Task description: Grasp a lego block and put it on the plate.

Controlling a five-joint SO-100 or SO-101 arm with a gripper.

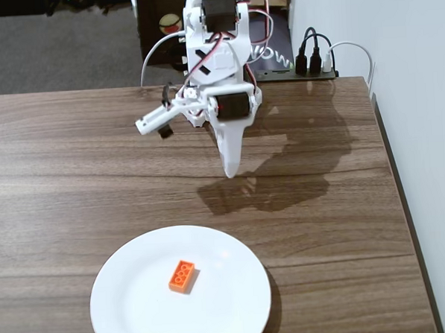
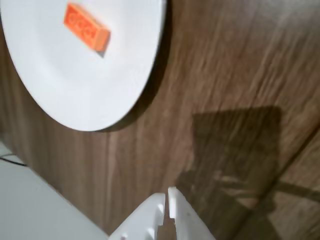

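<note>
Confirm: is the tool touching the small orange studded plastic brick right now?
Apart. The fixed view shows the tool above bare table, well clear of the small orange studded plastic brick.

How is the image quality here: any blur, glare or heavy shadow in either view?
Fixed view: sharp and evenly lit; the arm throws a dark shadow on the table behind the plate; the lego block reads clearly. Wrist view: soft and smeared across the wood grain, a large dark shadow at right, the tool pale and slightly overexposed; no strong glare on the plate.
</note>
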